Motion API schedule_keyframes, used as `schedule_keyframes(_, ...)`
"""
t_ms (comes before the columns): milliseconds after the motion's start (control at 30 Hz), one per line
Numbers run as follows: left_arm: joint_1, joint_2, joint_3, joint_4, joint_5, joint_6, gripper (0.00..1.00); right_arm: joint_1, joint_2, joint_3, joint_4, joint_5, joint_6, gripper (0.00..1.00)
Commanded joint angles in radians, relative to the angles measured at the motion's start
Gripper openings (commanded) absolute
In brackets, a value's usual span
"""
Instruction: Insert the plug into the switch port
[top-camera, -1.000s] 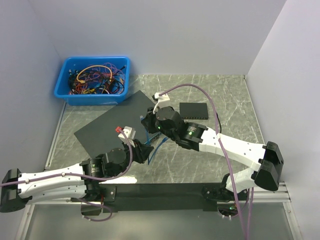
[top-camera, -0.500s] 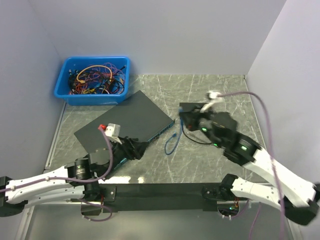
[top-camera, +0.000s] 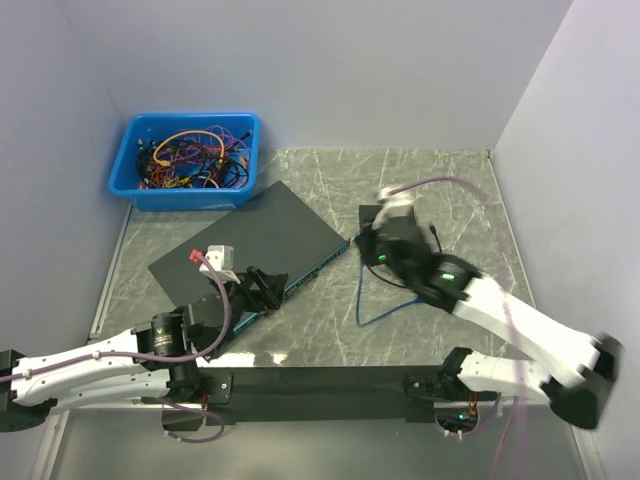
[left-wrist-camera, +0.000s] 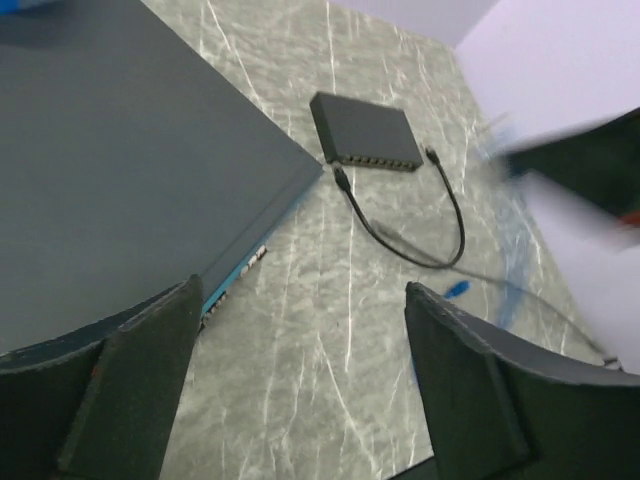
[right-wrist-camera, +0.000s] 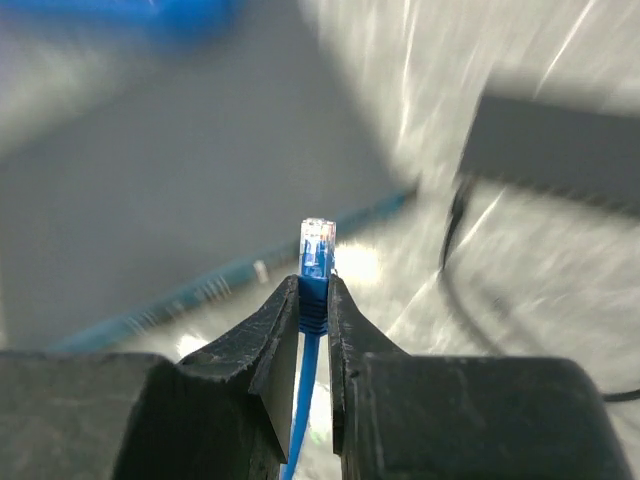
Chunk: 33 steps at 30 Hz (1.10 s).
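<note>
- The plug (right-wrist-camera: 318, 245) is clamped by its boot between the narrowly set fingers of the right gripper (right-wrist-camera: 314, 298). Its tip is left protruding for presentation to a port.
- The left gripper (left-wrist-camera: 300, 298) is spread wide and empty over the switch (left-wrist-camera: 120, 180) at upper left, probably for bracing.
- The port face (top-camera: 315, 262) at frame centre is not yet entered.

1. A blue bin (top-camera: 183, 195) sits at the far left corner of the bench (top-camera: 440, 180), close to the wall.
2. It holds a tangle of coloured cables (top-camera: 195, 150), orange, yellow, purple and red among them.
3. A small black box (left-wrist-camera: 365, 130) lies right of centre, a row of ports on one long side.
4. A thin black cable (left-wrist-camera: 372, 226) lies looped on the grey marbled surface just beside that box.
</note>
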Motion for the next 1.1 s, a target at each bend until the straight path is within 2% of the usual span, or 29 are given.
schedule_keyframes(0,0.006,-0.021,0.015,0.04,-0.079,0.015,0.89,-0.003,0.108,-0.121,0.13,-0.134,0.051,0.0)
schedule_keyframes(133,0.114,-0.01,-0.002,0.128,-0.009,0.102,0.98,-0.022,0.22,-0.189,0.277,-0.235,0.072,0.0)
schedule_keyframes(167,0.148,-0.003,-0.006,0.167,0.025,0.118,0.99,-0.032,0.235,-0.22,0.31,-0.308,0.08,0.0)
schedule_keyframes(200,0.23,0.014,-0.009,0.191,0.109,0.139,0.99,-0.059,0.254,-0.237,0.382,-0.344,0.098,0.0)
schedule_keyframes(367,0.504,0.074,-0.048,0.347,0.382,0.147,0.99,-0.145,0.318,-0.327,0.554,-0.549,0.149,0.0)
schedule_keyframes(400,0.574,0.099,-0.054,0.369,0.413,0.15,1.0,-0.156,0.344,-0.336,0.608,-0.57,0.166,0.0)
schedule_keyframes(467,0.642,0.144,-0.071,0.442,0.51,0.158,0.99,-0.182,0.372,-0.343,0.651,-0.6,0.184,0.0)
schedule_keyframes(500,0.718,0.163,-0.074,0.468,0.545,0.158,0.99,-0.187,0.401,-0.341,0.657,-0.604,0.189,0.0)
schedule_keyframes(567,0.802,0.203,-0.077,0.505,0.681,0.144,0.99,-0.193,0.427,-0.334,0.663,-0.607,0.192,0.0)
schedule_keyframes(600,0.89,0.246,-0.08,0.566,0.756,0.133,0.99,-0.193,0.445,-0.335,0.674,-0.608,0.195,0.0)
schedule_keyframes(633,0.936,0.267,-0.085,0.594,0.812,0.122,0.99,-0.193,0.453,-0.338,0.68,-0.607,0.198,0.0)
schedule_keyframes(667,0.979,0.292,-0.086,0.625,0.928,0.11,0.99,-0.193,0.458,-0.343,0.685,-0.605,0.2,0.0)
schedule_keyframes(700,1.05,0.338,-0.086,0.675,0.968,0.089,0.99,-0.194,0.467,-0.343,0.689,-0.598,0.203,0.0)
schedule_keyframes(800,1.133,0.436,-0.072,0.729,1.055,0.067,0.99,-0.194,0.485,-0.338,0.682,-0.584,0.198,0.0)
schedule_keyframes(1067,1.231,0.698,0.015,0.823,1.159,0.079,0.99,-0.193,0.486,-0.376,0.657,-0.525,0.2,0.0)
